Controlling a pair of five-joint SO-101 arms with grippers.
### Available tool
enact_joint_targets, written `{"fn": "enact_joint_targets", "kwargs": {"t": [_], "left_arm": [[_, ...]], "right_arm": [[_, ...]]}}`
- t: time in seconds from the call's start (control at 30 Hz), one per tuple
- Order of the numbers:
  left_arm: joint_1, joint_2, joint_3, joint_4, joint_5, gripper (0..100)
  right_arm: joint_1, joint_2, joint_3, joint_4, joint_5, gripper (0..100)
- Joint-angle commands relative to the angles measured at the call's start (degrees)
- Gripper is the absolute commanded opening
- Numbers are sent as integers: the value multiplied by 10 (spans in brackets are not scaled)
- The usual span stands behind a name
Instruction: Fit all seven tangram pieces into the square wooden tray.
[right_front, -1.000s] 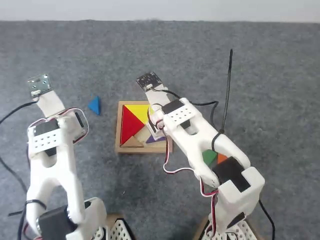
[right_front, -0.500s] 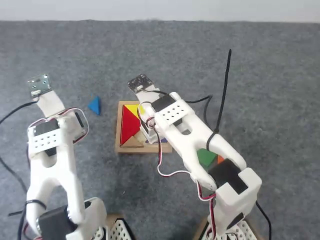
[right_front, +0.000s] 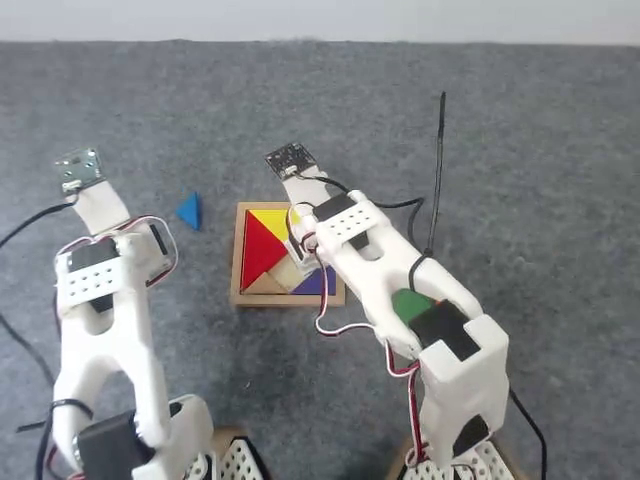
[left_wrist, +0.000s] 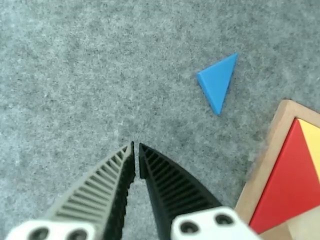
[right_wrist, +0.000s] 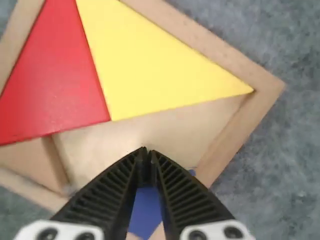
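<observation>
Mottled grey worktop (right_front: 540, 150); tan wooden tray (right_front: 237, 270); one red triangle (right_front: 258, 250), one yellow triangle (right_front: 278, 222), a sky-blue triangle (right_front: 189, 210), and a piece (right_front: 316, 284) seemingly blue-violet.

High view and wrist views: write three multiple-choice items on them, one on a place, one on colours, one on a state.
1. Where does the blue triangle lie relative to the tray?
A. Inside it
B. On the grey carpet, apart from it
C. Propped on its rim

2. Which colours are the two large triangles lying in the tray?
A. Red and yellow
B. Green and orange
C. Black and white

3. How is the left claw?
A. Wide open
B. Shut on the blue triangle
C. Shut on nothing

Answers:
1 B, since grey carpet shows between the blue triangle and the tray.
2 A, since the red triangle and the yellow triangle sit edge to edge in the tray.
3 C, since it is closed over the grey carpet, with the blue triangle lying well clear of it.
</observation>
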Motion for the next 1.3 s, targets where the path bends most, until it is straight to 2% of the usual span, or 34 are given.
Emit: {"fn": "enact_joint_targets", "kwargs": {"t": [0.0,0.13,0.27,0.4,0.53,0.67,0.73,0.83,0.9,1.0,1.1,1.17,1.27], "left_arm": [[-2,-8,-7,-8,-7,16],[-2,-8,-7,-8,-7,16],[-2,-8,-7,-8,-7,16],[-2,-8,-9,-8,-4,16],[-3,-7,-14,-11,-2,26],[15,10,-32,-11,25,102],[21,34,-61,-7,56,133],[38,108,-138,13,56,149],[60,181,-217,43,8,164],[96,305,-357,120,-144,180],[113,426,-491,212,-274,182],[113,496,-570,261,-303,182],[100,584,-681,325,-269,190]], "right_arm": [[-52,-7,-8,51,35,6],[-80,-8,-10,56,51,6],[-41,-36,-18,64,51,6],[-7,-116,-9,95,75,6],[-6,-226,69,97,83,6],[9,-327,208,17,84,6],[38,-364,272,-32,84,6],[102,-389,336,-83,84,6],[141,-391,364,-111,84,6],[174,-386,386,-135,84,6],[172,-388,390,-132,84,6],[165,-387,390,-132,84,6],[151,-386,390,-132,84,6]]}}
